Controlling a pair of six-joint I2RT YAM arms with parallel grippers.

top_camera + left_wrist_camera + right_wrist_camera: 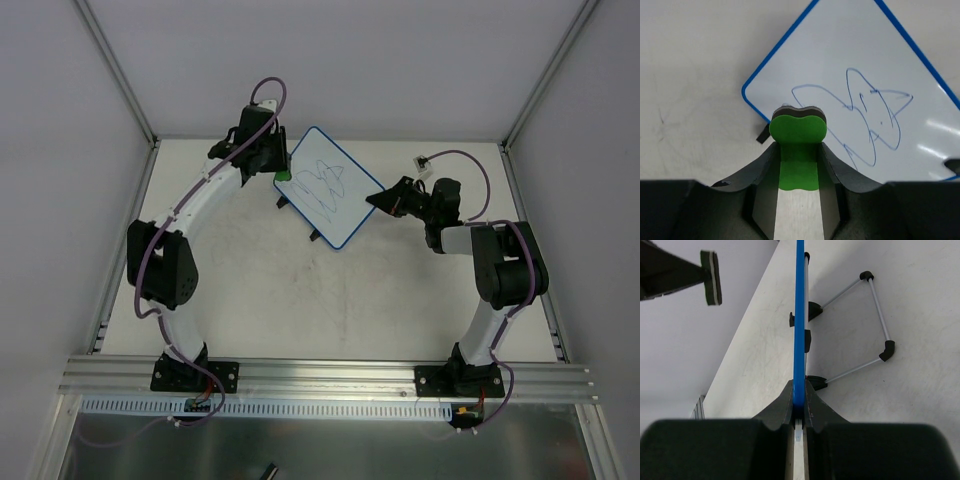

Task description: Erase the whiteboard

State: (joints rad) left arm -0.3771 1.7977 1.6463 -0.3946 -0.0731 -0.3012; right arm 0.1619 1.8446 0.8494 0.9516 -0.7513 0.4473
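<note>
Right claw point(799, 399) is clamped on the board point(328, 188) rim, steadying it at rear centre of the table point(260, 300). Left claw point(798, 150) grips a green eraser point(798, 129) near the board's corner, off its face. Scribble point(865, 117) looks intact: wiping not begun. Table pale, scuffed; plain white walls point(60, 100) around.

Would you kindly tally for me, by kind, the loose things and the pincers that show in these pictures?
whiteboard: 1
green eraser: 1
pincers: 2 (left pincer shut on the green eraser, right pincer shut on the whiteboard's blue edge)
Total: 4
</note>
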